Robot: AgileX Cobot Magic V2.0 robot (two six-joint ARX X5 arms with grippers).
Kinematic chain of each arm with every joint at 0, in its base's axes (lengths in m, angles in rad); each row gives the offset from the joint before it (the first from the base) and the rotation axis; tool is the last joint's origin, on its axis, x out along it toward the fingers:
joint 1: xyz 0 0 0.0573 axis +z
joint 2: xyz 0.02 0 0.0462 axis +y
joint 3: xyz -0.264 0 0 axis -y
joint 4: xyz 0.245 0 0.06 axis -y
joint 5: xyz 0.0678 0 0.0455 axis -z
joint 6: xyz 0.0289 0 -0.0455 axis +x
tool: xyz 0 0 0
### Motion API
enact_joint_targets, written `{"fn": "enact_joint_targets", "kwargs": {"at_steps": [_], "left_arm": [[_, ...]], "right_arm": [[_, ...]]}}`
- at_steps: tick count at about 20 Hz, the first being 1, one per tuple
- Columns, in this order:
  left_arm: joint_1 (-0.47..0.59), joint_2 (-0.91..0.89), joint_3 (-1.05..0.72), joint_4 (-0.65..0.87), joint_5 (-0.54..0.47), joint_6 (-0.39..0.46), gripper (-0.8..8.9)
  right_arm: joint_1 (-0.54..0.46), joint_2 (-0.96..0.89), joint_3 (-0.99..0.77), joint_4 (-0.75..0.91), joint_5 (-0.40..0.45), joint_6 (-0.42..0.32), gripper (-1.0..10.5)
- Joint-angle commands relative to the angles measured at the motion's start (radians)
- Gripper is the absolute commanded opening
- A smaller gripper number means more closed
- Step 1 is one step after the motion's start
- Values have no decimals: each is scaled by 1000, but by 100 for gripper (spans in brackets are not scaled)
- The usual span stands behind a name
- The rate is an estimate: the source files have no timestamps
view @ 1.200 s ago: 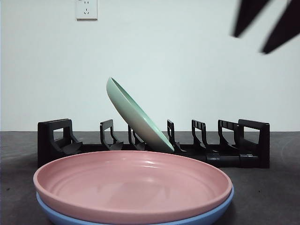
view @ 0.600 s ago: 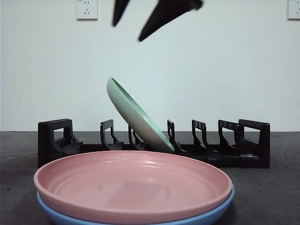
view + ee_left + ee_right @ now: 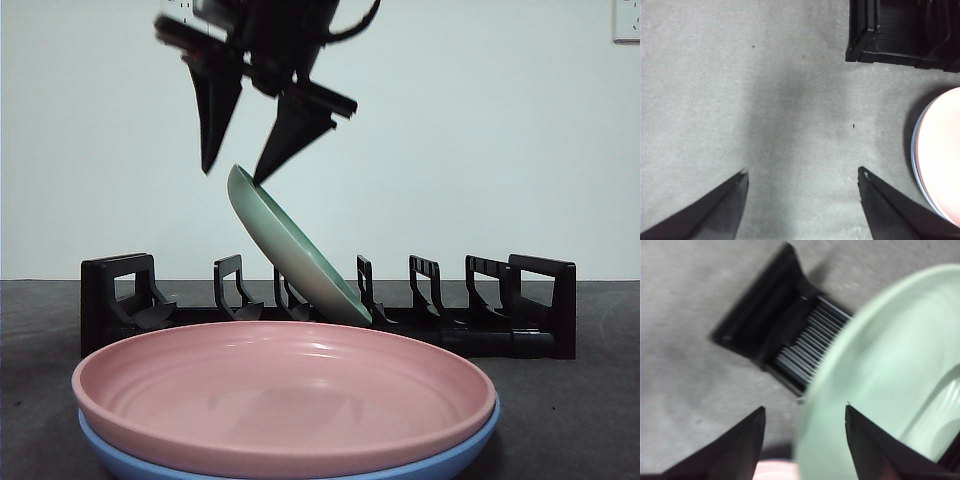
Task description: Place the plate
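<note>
A pale green plate leans tilted in the black dish rack, its upper rim pointing up and left. My right gripper has come down from above and is open, one fingertip on each side of that upper rim. The right wrist view shows the green plate close up, its rim running between the spread jaws of the right gripper, over the rack. My left gripper hangs open over bare table with nothing between its jaws.
A pink plate lies stacked on a blue plate at the near edge, in front of the rack. The left wrist view shows that pink plate and a rack corner off to one side. The rack holds several unfilled slots.
The right gripper has swept from the upper right across to the left and dropped down to the green plate's top rim. The plates and the rack have stayed put.
</note>
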Motion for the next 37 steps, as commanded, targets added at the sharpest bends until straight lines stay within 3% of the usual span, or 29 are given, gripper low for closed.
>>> {"fn": "enact_joint_targets", "kwargs": {"at_steps": [1,9,13,18,25,31,37], "left_arm": [[-1,5,21,10,-6,0,344],[-1,5,21,14,-11,0,344],[-1,5,21,29,-11,0,344],[-1,5,21,42,-11,0,344],[-1,6,21,65,-11,0,344],[-1,5,21,64,-11,-21,344],[-1,5,21,64,-11,-22,344]], "right_arm": [[0,44,26,16,1,-22,246],[8,78,28,19,-7,-29,17],[13,78,93,-42,-8,-35,17],[36,77,302,-223,-30,-85,17],[158,51,475,-404,-32,-164,17],[301,-89,329,-289,-19,-164,17],[381,-378,-163,16,75,-163,17]]}}
